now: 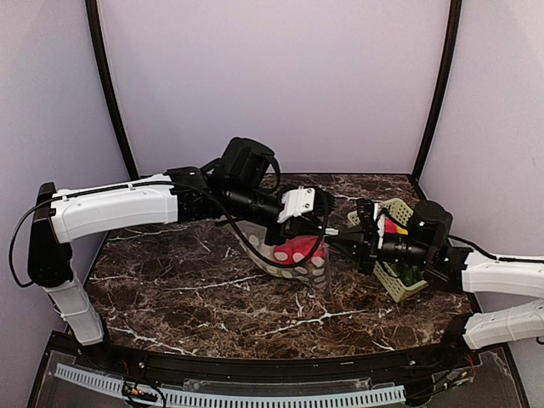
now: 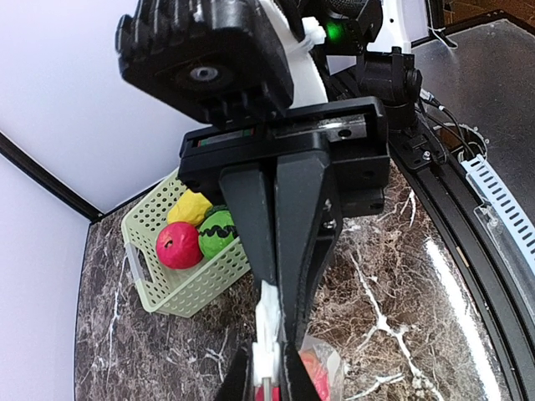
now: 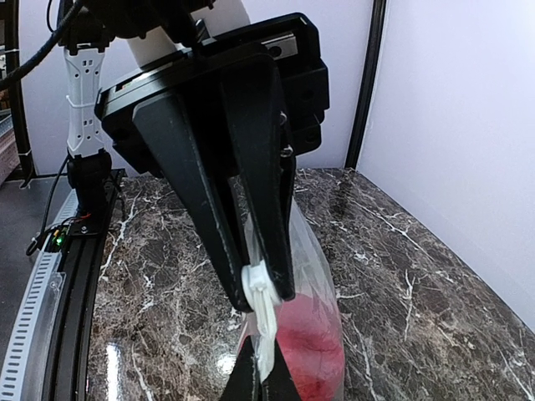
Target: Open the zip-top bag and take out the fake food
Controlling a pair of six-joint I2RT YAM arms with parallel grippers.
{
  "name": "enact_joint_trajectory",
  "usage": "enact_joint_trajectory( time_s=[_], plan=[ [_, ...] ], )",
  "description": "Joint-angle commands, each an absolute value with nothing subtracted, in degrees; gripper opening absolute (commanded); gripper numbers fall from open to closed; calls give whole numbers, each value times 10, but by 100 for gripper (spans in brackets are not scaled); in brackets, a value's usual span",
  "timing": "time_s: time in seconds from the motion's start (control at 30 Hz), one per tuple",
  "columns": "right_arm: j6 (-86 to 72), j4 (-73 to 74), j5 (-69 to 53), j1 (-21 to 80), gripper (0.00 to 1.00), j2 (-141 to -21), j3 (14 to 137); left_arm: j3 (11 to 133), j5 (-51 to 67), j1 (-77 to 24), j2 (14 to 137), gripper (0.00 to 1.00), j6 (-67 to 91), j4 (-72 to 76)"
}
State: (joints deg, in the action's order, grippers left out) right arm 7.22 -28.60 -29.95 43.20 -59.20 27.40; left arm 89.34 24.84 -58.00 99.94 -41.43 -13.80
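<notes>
Pinching hard, the left hand has its two fingers squeezed down to a sliver on the white zip strip at the top of the zip-top bag. There's no real gap btwn them in the left wrist view, just the strip poking out below the tips. The right hand comes in from the opp. side, fingers narrowed the same way. The right wrist view shows them clamped on the bag's top edge w/ the white strip caught btwn the pads. So both hands are on the same rim, tip to tip and very close to each other, over the middle of the tabletop.

The bag hangs below the two grips, clear plastic w/ pale dots, its lower end down at the marble. Can't tell whether it rests there. The fake food is inside, a red lump low in the bag, seen through the plastic in the top view and again in the right wrist view. Anything else in there is too blurred to name.

Just right of the bag, under the right arm, sits the light-green lattice basket, apart from the bag. The left wrist view looks into it: a red round fruit, a yellow piece and a green striped one, packed together at one end.
</notes>
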Motion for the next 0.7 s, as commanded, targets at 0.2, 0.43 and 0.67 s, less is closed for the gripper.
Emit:
enact_joint_trajectory(
  time_s=[0.2,0.43,0.67],
  plan=[
    [70,-302,-276,435,0,-558,246,837,214,-540,927,1,-413,-172],
    [51,-312,-241,433,0,-533,227,799,202,-520,888,1,-404,-183],
    [36,-301,-212,425,0,-504,212,755,187,-506,846,1,-398,-181]
  ],
)
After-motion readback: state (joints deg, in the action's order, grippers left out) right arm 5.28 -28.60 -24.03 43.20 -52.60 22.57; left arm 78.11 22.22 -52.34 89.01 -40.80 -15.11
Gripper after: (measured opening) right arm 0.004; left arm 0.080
